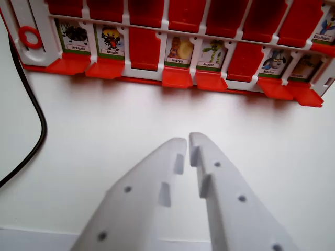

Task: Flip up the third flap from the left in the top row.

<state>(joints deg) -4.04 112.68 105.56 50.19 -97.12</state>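
I'm hovering my white 3D-printed plastic gripper (pixel 188 142) over the plain white tabletop (pixel 104 141), fingers pressed nearly together w/ only a thin slit between the tips, pinching nothing. It's well short of the red-and-white plastic flap-card game board (pixel 157 73) running along the top of the wrist view.

The row nearest me is showing a mix: picture cards on view at the spider card marked "Araignée" (pixel 75 36), the fly card (pixel 111 41), the snail card (pixel 179 50), the snake card (pixel 211 54) and a couple more toward the wrist view's right. Two slots in that row are showing plain red only; the plain red panel third from the wrist view's left (pixel 144 48) is one of them. The row beyond (pixel 188 13) is reading as solid red except for a picture card at the far right, cut off by the frame edge.

Which row counts as "top" I can't tell from this angle, nor whether left here matches the board's own left, so the target flap isn't certain. If it's that third red panel, it's sitting up-left of my tips, apart from them.

Progress, imo: nothing flipped by me yet, no contact. Approach, getting a tip under the flap's edge, and the lift are all left. A black cable (pixel 32 112) is trailing down the wrist view's left, clear of my path.
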